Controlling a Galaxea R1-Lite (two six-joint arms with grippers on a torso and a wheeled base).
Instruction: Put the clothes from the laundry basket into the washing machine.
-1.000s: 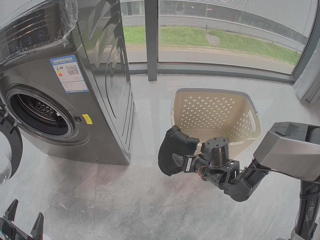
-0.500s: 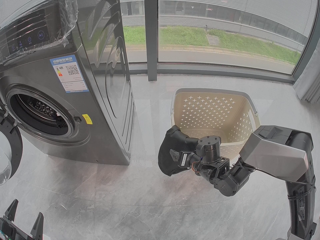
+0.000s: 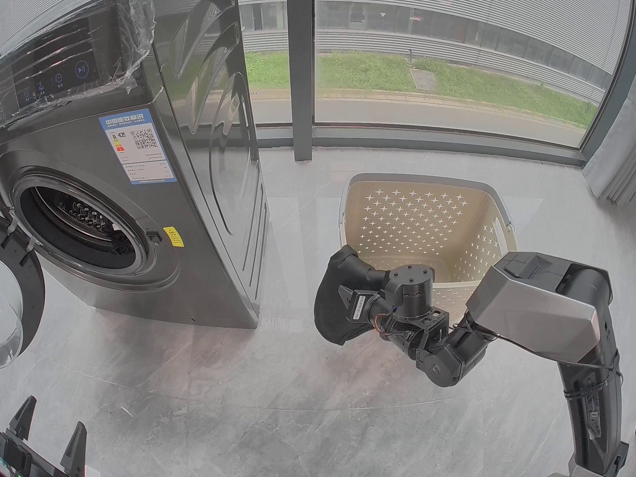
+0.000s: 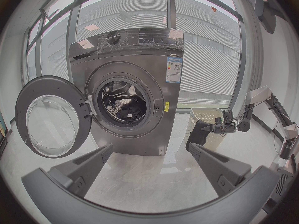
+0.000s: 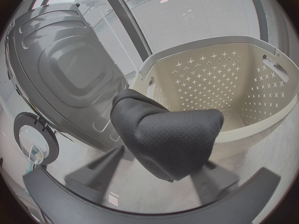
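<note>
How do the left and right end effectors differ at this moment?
The left end effector is open and empty; the right end effector is closing on a dark garment. The left faces the washing machine; the right is beside the laundry basket. Both are dark and two-fingered.

A dark perforated garment (image 3: 334, 299) hangs over the rim of the cream star-punched basket (image 3: 424, 183), right of the grey washer (image 3: 199, 167), its round door (image 4: 51, 115) swung open, dark clothes (image 4: 129, 112) inside.
</note>
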